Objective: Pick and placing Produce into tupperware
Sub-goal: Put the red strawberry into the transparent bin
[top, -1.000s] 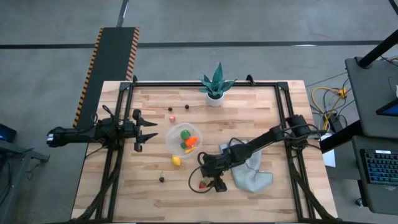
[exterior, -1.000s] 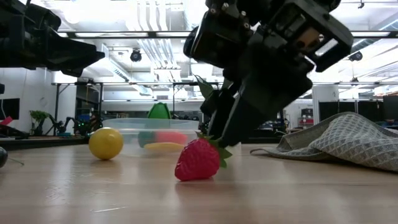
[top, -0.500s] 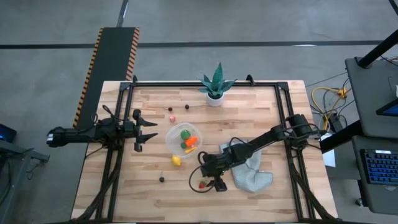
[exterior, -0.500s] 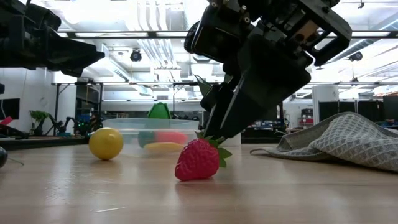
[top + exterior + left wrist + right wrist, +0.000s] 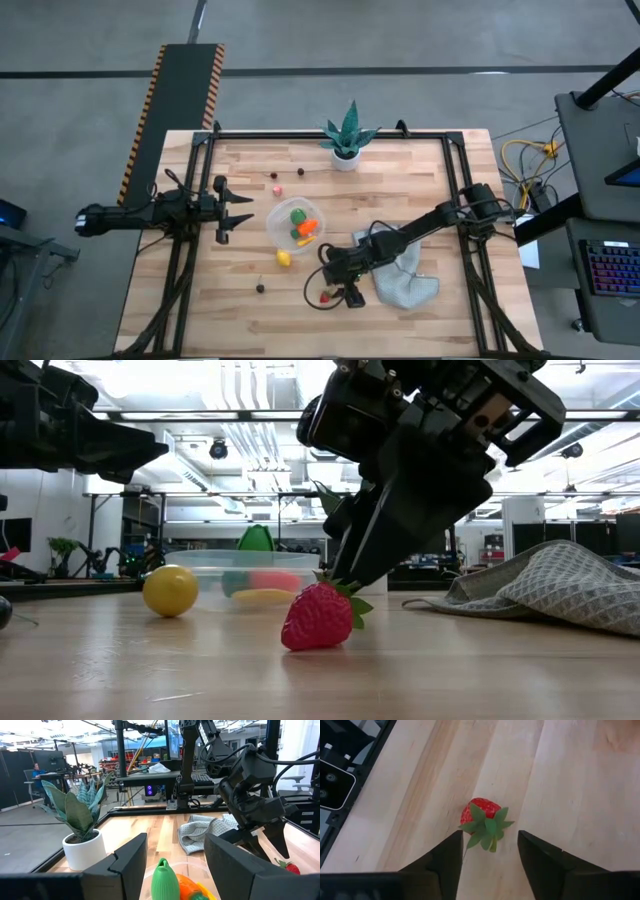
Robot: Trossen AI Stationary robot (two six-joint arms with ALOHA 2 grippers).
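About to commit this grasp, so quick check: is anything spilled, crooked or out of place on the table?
Nothing spilled or damaged. The grey cloth lies rumpled beside the right gripper, which hangs open over the strawberry. Produce lies scattered loose: a yellow piece near the tupperware and small ones by the plant. That fits an unfinished job.

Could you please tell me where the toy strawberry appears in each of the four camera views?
High view: strawberry on the table's near side, beside the right gripper.
Low view: strawberry centre foreground, under that gripper.
Left wrist view: strawberry at the right edge, below that gripper.
Right wrist view: strawberry centre, just beyond the open fingers.
Shared landmark: the grey cloth, except in the right wrist view.
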